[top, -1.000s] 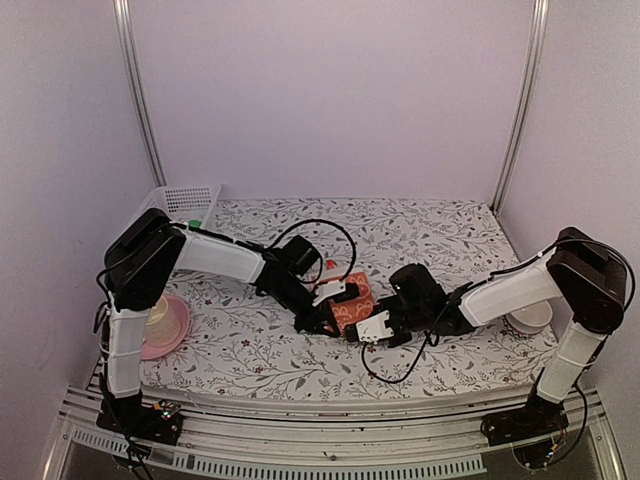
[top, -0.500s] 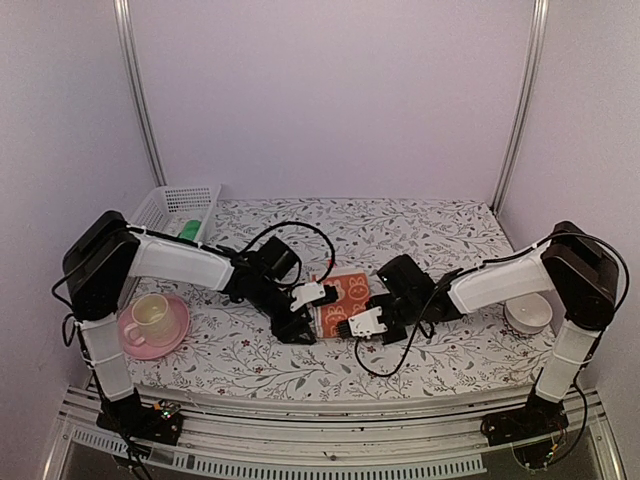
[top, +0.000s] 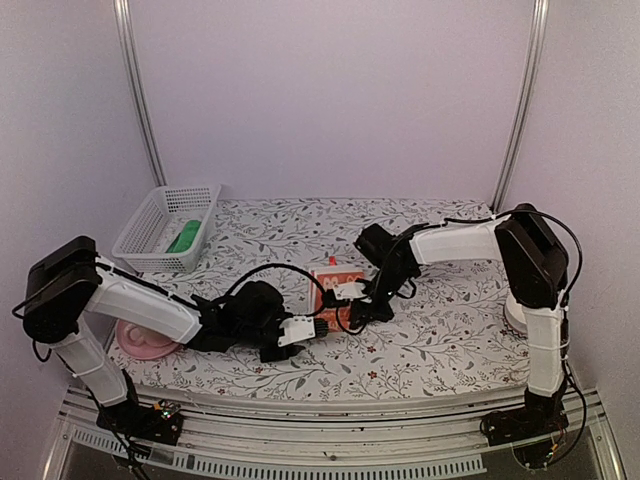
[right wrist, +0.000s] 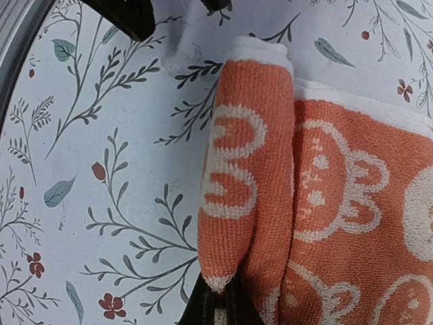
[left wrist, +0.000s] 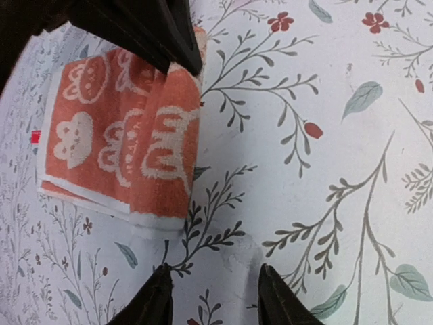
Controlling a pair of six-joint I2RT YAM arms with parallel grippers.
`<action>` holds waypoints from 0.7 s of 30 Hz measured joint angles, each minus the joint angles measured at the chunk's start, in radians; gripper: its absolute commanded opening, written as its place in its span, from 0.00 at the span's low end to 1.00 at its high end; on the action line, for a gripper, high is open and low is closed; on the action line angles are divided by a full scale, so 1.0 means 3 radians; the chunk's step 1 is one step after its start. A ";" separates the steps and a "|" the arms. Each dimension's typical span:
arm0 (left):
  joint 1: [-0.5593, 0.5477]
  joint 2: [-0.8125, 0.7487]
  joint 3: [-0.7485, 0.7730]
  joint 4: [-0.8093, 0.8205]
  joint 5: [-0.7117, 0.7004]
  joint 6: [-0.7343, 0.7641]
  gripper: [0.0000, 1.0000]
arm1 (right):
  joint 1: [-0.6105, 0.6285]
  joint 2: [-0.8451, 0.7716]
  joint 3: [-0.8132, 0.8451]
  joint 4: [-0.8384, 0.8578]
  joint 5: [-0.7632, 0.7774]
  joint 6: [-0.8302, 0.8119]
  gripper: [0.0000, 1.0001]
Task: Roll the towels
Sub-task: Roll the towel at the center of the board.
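Note:
An orange-red towel (top: 325, 284) with a white pattern lies flat on the floral table, with one long edge folded over into a thick roll (right wrist: 247, 169). My right gripper (right wrist: 221, 298) is shut on the end of that roll, and in the top view it (top: 346, 300) sits at the towel's right side. My left gripper (left wrist: 213, 283) is open and holds nothing, hovering over bare cloth just short of the towel's (left wrist: 122, 142) near edge. In the top view it (top: 316, 326) is front of centre. A green towel (top: 183, 240) lies in the basket.
A white mesh basket (top: 150, 225) stands at the back left. A pink saucer (top: 135, 340) sits by the left arm's base. A white bowl (top: 518, 318) shows behind the right arm. The table cover is a floral cloth (top: 440, 330).
My left gripper let go of the towel, opened and drew back toward the near left. The right arm turned its wrist in place, keeping its pinch on the rolled edge.

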 measured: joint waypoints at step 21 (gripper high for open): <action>-0.0337 0.0621 0.0032 0.1133 -0.0838 0.1110 0.39 | -0.0251 0.0818 0.1119 -0.1508 -0.0807 0.0114 0.08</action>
